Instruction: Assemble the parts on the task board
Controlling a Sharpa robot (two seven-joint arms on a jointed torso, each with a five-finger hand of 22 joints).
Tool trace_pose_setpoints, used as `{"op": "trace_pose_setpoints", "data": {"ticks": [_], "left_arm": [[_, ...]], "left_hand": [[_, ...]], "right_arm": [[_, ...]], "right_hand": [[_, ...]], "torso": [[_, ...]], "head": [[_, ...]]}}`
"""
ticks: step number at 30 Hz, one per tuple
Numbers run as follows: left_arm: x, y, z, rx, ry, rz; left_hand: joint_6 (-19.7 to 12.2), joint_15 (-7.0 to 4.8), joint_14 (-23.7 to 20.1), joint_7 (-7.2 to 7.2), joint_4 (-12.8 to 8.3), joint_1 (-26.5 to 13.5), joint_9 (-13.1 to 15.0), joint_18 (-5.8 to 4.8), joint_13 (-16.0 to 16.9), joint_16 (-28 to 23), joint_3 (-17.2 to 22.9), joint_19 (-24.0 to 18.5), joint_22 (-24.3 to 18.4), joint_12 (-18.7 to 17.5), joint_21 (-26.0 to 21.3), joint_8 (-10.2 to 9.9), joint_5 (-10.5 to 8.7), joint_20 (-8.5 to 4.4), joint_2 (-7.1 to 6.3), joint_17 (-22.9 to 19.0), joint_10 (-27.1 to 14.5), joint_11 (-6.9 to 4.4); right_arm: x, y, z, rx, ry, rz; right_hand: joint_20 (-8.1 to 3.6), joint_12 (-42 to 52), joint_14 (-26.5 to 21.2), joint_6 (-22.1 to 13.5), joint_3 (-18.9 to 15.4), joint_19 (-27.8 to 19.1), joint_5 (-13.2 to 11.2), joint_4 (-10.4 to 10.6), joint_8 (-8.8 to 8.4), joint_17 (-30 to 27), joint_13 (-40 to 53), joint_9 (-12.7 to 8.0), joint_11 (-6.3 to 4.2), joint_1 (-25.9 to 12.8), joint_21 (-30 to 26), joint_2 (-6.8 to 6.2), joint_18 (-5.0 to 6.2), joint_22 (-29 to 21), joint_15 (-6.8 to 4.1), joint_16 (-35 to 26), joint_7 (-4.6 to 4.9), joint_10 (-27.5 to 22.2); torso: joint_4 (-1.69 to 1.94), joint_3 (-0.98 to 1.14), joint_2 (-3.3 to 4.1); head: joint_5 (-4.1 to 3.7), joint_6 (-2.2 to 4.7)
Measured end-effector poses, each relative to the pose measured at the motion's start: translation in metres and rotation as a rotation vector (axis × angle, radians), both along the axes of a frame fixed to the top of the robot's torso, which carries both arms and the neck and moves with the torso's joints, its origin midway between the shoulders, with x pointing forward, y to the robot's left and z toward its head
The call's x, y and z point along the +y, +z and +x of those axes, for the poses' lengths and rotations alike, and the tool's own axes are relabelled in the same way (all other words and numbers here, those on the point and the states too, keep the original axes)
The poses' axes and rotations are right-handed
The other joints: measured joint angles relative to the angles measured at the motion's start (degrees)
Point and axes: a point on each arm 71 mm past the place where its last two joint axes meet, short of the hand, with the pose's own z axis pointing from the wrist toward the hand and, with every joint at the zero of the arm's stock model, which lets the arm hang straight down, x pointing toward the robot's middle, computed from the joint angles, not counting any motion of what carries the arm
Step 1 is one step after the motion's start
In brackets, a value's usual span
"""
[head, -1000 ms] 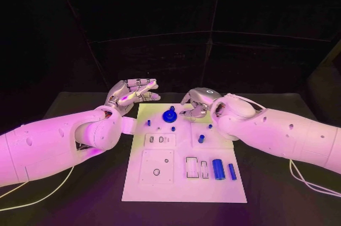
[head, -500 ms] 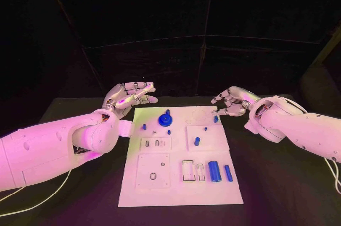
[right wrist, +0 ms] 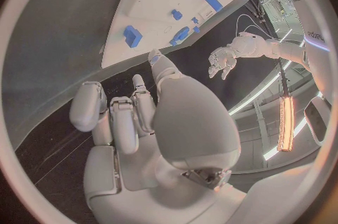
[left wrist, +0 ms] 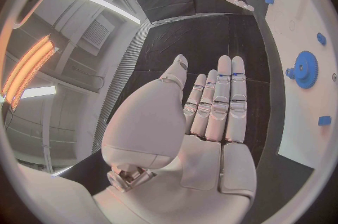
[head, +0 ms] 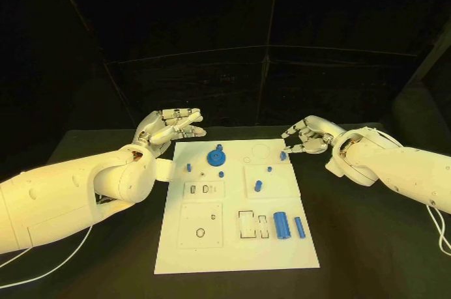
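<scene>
Head view: dim surroundings against a black backdrop, with warm yellowish light from above falling brightest on the task board (head: 237, 208) and on the white arms. Wrist views: strong fisheye bending of straight edges toward the dark circular rim, and an orange-glowing strip lamp (left wrist: 27, 69) and white ceiling tubes flared near the edges. The near palm surfaces appeared soft and slightly out of focus.

The white task board (head: 235, 247) lies flat between both hands, its blue gear (head: 217, 158) nearer the left hand (head: 169, 128).
</scene>
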Motion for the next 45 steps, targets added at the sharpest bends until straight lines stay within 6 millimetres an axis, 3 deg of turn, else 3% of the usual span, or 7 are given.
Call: {"op": "trace_pose_setpoints", "data": {"ticks": [13, 27, 40, 45], "left_arm": [[0.001, -0.001, 0.001, 0.001, 0.002, 0.002], [0.002, -0.001, 0.002, 0.001, 0.004, 0.003], [0.002, -0.001, 0.002, 0.001, 0.006, 0.004], [0.002, -0.002, 0.002, 0.001, 0.006, 0.004]], "left_hand": [[0.0, 0.00, 0.0, 0.00, 0.0, 0.0, 0.0, 0.00, 0.0, 0.0, 0.0, 0.0, 0.0, 0.0, 0.0, 0.0, 0.00, 0.00, 0.00, 0.0, 0.0, 0.00], [0.0, 0.00, 0.0, 0.00, 0.0, 0.0, 0.0, 0.00, 0.0, 0.0, 0.0, 0.0, 0.0, 0.0, 0.0, 0.0, 0.00, 0.00, 0.00, 0.0, 0.0, 0.01], [0.0, 0.00, 0.0, 0.00, 0.0, 0.0, 0.0, 0.00, 0.0, 0.0, 0.0, 0.0, 0.0, 0.0, 0.0, 0.0, 0.00, 0.00, 0.00, 0.0, 0.0, 0.01], [0.0, 0.00, 0.0, 0.00, 0.0, 0.0, 0.0, 0.00, 0.0, 0.0, 0.0, 0.0, 0.0, 0.0, 0.0, 0.0, 0.00, 0.00, 0.00, 0.0, 0.0, 0.01]], "right_arm": [[0.001, -0.010, 0.001, 0.024, 0.015, -0.015], [0.001, -0.024, -0.002, 0.063, 0.027, -0.039], [0.001, -0.028, 0.000, 0.071, 0.018, -0.055], [0.003, -0.029, 0.001, 0.072, 0.019, -0.059]], "right_hand": [[0.00, 0.0, 0.0, 0.0, -0.2, 0.0, 0.2, -0.2, 0.00, 0.0, 0.0, 0.0, 0.00, 0.3, 0.0, 0.29, 0.00, -0.1, 0.00, 0.0, 0.00, 0.0], [0.00, 0.0, 0.0, 0.6, -0.6, 0.0, 0.5, -0.6, 0.25, 0.0, 0.0, 0.2, 0.00, 0.3, 0.0, 0.29, 0.00, -0.1, 0.00, 0.0, -0.18, 0.0], [0.00, 0.0, 0.0, 2.0, -0.7, 0.0, 0.5, -0.7, 0.84, 0.0, 0.0, 0.3, -0.22, 0.2, 0.0, 1.63, 0.00, 0.2, 0.00, 0.2, -0.38, 0.2], [0.00, 0.3, 0.0, 3.0, -0.7, 0.0, -0.1, -0.7, 1.49, 0.0, 0.0, 0.4, -0.43, 0.1, 0.0, 2.87, 0.01, 0.4, 0.00, 0.2, -0.75, 0.4]], "torso": [[0.18, -0.13, 0.00], [0.18, -0.14, -0.03], [0.18, -0.11, -0.03], [0.18, -0.09, -0.03]], "head": [[-0.25, -0.34], [-0.42, -0.72], [-0.49, -0.92], [-0.47, -0.97]]}}
